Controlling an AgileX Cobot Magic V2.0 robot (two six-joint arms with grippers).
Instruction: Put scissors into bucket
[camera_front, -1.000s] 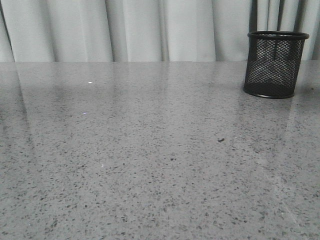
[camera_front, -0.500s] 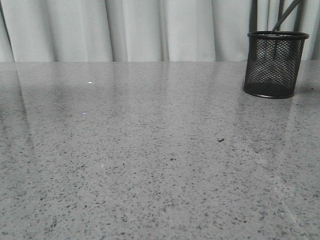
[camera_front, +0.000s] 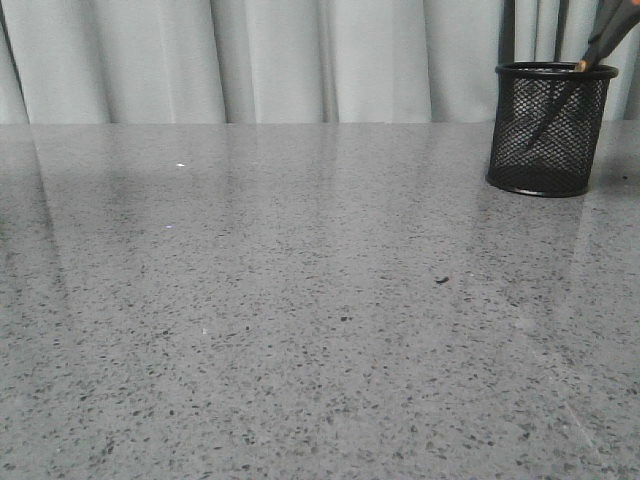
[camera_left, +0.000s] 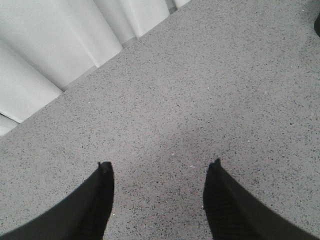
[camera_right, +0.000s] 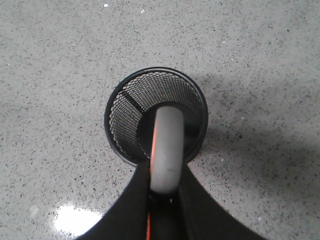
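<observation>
The black wire-mesh bucket (camera_front: 550, 128) stands at the far right of the table. The scissors (camera_front: 600, 40) enter it slanting from the upper right, blades inside the mesh, dark handles with an orange lining above the rim. In the right wrist view my right gripper (camera_right: 165, 172) is shut on the scissors (camera_right: 167, 145), whose grey handle loop with orange edge sits right over the bucket (camera_right: 127, 100) mouth. My left gripper (camera_left: 160, 167) is open and empty over bare table. Neither arm shows in the front view.
The grey speckled table (camera_front: 300, 300) stretches across the front view, with pale curtains (camera_front: 250, 60) behind its far edge. A small dark speck (camera_front: 442, 280) lies right of centre. The curtains also show in the left wrist view (camera_left: 60, 50).
The scissors have come down from the upper right: at first absent, then blades above the rim, now blades inside the bucket with handles above it.
</observation>
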